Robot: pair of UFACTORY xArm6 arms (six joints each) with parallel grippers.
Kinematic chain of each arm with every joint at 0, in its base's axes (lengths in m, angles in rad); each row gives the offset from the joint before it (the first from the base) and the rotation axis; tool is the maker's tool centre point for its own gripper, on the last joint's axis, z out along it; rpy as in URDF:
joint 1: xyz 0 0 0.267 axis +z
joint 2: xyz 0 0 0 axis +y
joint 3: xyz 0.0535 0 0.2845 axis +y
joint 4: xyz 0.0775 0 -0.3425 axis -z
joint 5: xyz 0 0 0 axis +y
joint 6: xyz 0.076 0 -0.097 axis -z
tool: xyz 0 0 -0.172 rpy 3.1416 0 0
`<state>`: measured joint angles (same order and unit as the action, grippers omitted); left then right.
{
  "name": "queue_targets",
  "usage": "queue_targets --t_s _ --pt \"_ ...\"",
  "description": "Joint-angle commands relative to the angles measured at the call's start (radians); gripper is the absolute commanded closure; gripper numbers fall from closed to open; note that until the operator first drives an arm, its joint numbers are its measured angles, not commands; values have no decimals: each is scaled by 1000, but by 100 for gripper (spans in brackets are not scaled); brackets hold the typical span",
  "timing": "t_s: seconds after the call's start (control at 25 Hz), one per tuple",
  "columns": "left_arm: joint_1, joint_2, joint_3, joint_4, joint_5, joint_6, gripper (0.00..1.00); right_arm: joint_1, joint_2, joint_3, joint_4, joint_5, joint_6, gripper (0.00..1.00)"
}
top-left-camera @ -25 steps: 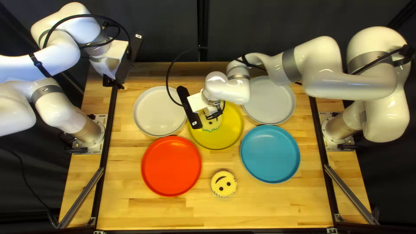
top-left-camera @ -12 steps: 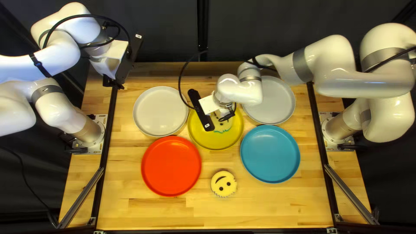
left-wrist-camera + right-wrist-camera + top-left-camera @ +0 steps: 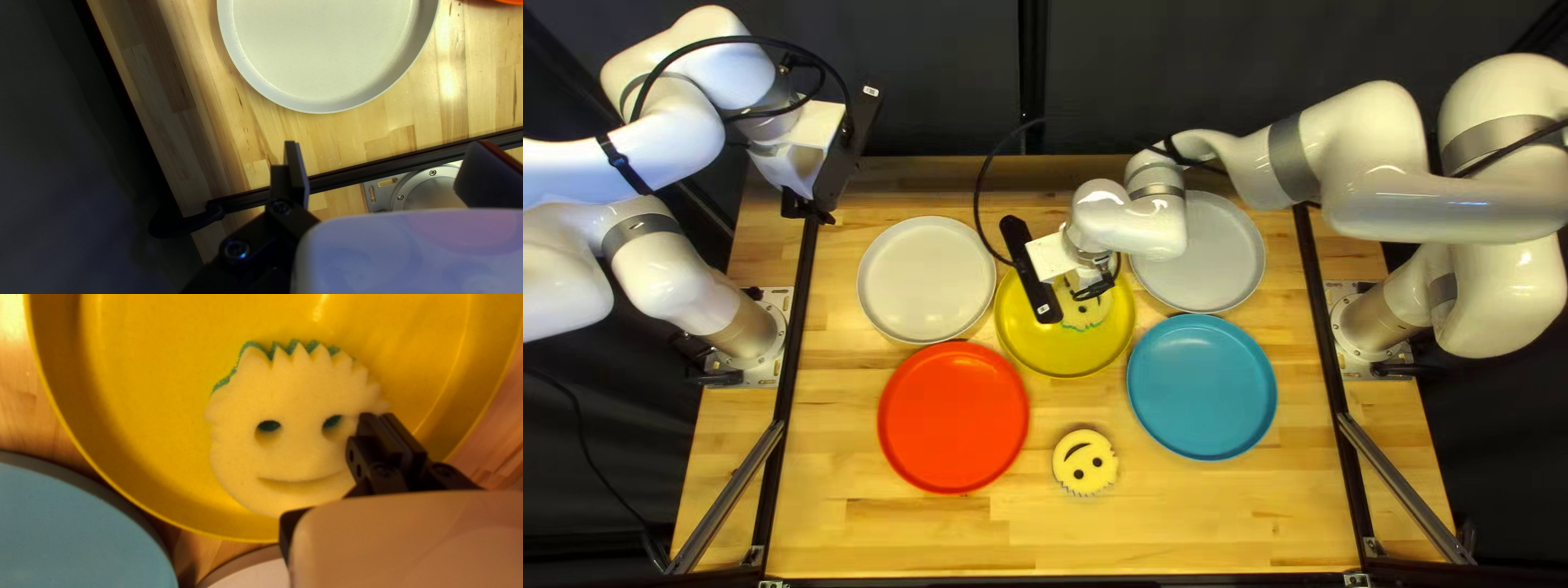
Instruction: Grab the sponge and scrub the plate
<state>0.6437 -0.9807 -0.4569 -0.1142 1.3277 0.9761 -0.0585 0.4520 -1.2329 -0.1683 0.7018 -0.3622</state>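
Right wrist view: right gripper (image 3: pixel 1093 290) pinches edge of smiley sponge (image 3: pixel 297 397) over yellow plate (image 3: pixel 147 403). Left gripper (image 3: pixel 809 209) spread apart, white plate (image 3: pixel 321 49) ahead of it.

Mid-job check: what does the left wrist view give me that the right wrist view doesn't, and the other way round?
Only left wrist: the left pincer, open; a sliver of the red plate; the black rail; the metal base plate.

Only right wrist: the smiling sponge over the yellow plate, the right pincer at its edge, and part of the blue plate.

Both: the wooden table and a pale plate, but different ones: the left pale plate and the right pale plate.
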Motion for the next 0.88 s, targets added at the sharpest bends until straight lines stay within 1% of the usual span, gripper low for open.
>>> queue_targets --t_s 0.04,0.12,0.32,0.56,0.68,0.8,0.88 --pt "0 0 0 0 0 0 0 29 34 -52 -8 13 18 100" --pt "0 0 0 0 0 0 0 45 32 -46 -17 5 33 100" --pt "0 0 0 0 0 0 0 71 10 15 -35 -28 57 100" --pt "0 0 0 0 0 0 0 71 -82 148 -47 -50 75 100" --pt "0 0 0 0 0 0 0 69 -120 195 -49 -49 86 100" --pt "0 0 0 0 0 0 0 68 -144 218 -52 -40 98 100" --pt "0 0 0 0 0 0 0 69 -146 215 -53 -34 103 100"
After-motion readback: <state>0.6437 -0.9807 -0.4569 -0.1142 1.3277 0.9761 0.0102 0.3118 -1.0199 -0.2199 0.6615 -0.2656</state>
